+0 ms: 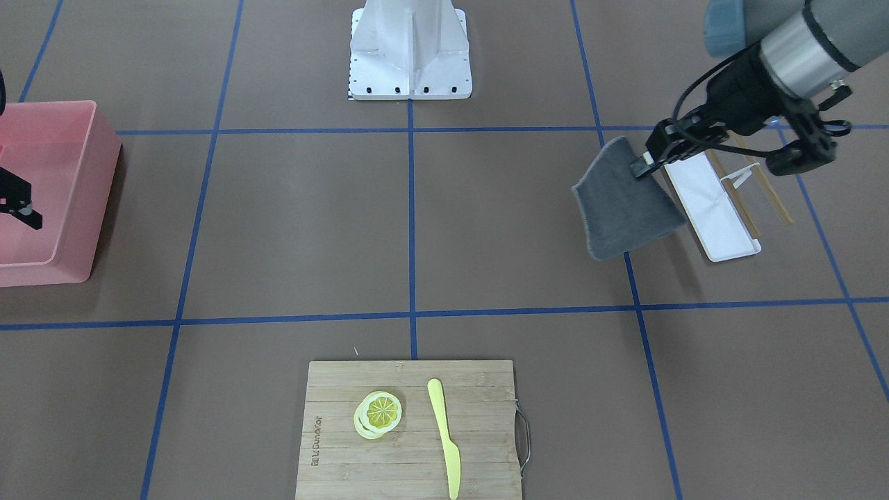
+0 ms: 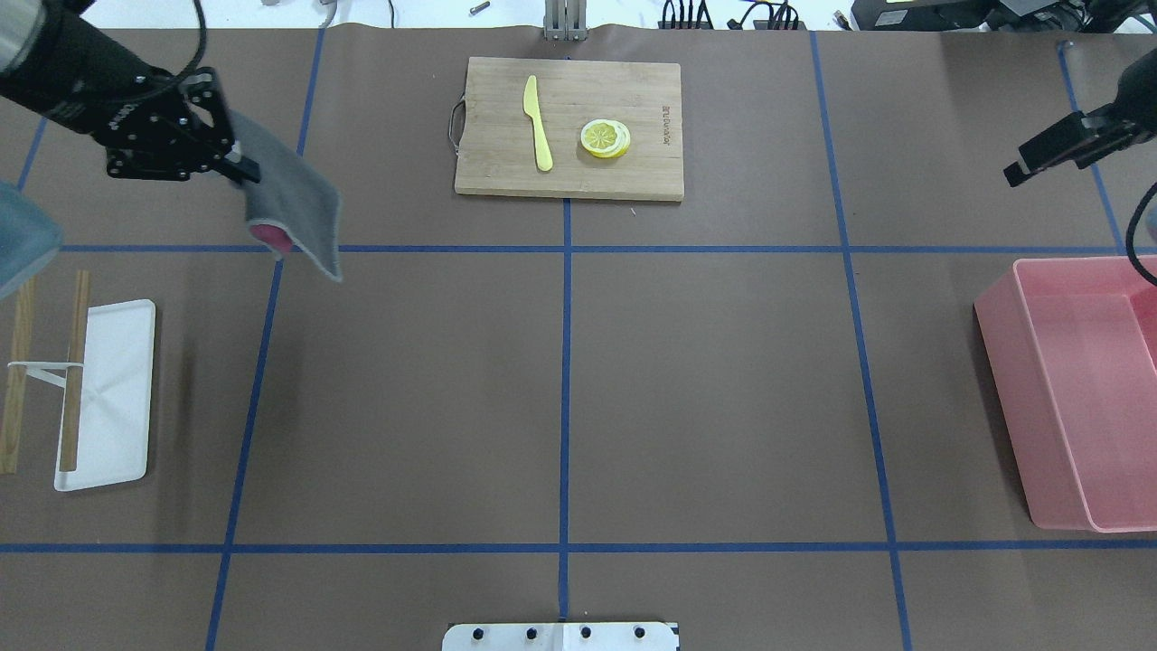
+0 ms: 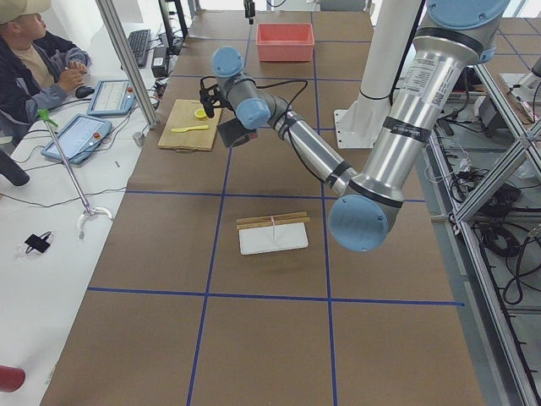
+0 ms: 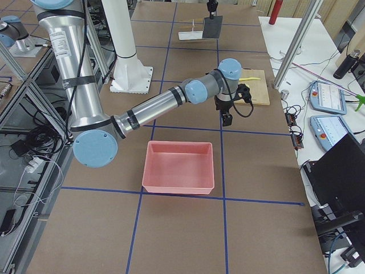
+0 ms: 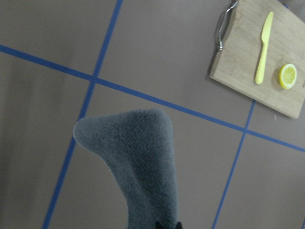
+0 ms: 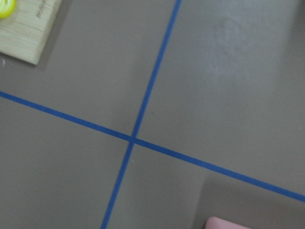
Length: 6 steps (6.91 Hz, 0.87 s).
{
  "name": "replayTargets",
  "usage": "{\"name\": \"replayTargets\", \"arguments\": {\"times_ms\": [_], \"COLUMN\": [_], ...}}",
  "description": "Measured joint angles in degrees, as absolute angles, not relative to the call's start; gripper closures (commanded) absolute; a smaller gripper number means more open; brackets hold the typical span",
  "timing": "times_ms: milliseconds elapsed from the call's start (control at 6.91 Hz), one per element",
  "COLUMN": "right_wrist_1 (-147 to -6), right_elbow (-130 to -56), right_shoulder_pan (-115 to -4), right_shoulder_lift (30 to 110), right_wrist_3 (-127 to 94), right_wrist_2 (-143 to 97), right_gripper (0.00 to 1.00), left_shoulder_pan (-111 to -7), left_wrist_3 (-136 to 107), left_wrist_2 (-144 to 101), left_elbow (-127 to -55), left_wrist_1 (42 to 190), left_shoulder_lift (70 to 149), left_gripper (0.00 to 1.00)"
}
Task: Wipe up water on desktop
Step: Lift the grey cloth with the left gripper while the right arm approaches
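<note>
1. The cloth (image 2: 294,212) is being gripped by one edge in the clenched left hand (image 2: 237,165). It is hanging clear above the table (image 2: 723,380), near the board (image 2: 568,127).
2. The right hand (image 2: 1026,170) is open and empty.
3. No water is being made out, so the spill could be missed.
4. Only an edge grip is being relied on, so the cloth could be pulled free by wiping drag.

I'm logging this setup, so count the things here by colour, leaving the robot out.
Yellow: 2, knife and lemon stack
Pink: 1, bin
Grey: 1, cloth
White: 1, tray
Bamboo: 3, board and two sticks
Total: 8
</note>
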State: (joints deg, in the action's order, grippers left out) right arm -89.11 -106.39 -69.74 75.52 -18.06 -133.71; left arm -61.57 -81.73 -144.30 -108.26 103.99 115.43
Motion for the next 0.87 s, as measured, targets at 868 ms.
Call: {"name": "replayTargets", "arguments": {"times_ms": [868], "right_wrist_1": [-79.1], "right_elbow": [-106.99], "right_shoulder_pan": [-58.77], "right_shoulder_lift": [68.4], "right_wrist_3": [-33.75], "right_wrist_2": [-126.22], "right_gripper": [0.0], "left_shoulder_pan": [-53.53], "left_wrist_3": [-87.86], "left_wrist_2": [-139.66], "left_elbow": [-106.77], "left_wrist_1": [104.11], "left_shoulder_lift": [124.19], "left_gripper": [1.0]}}
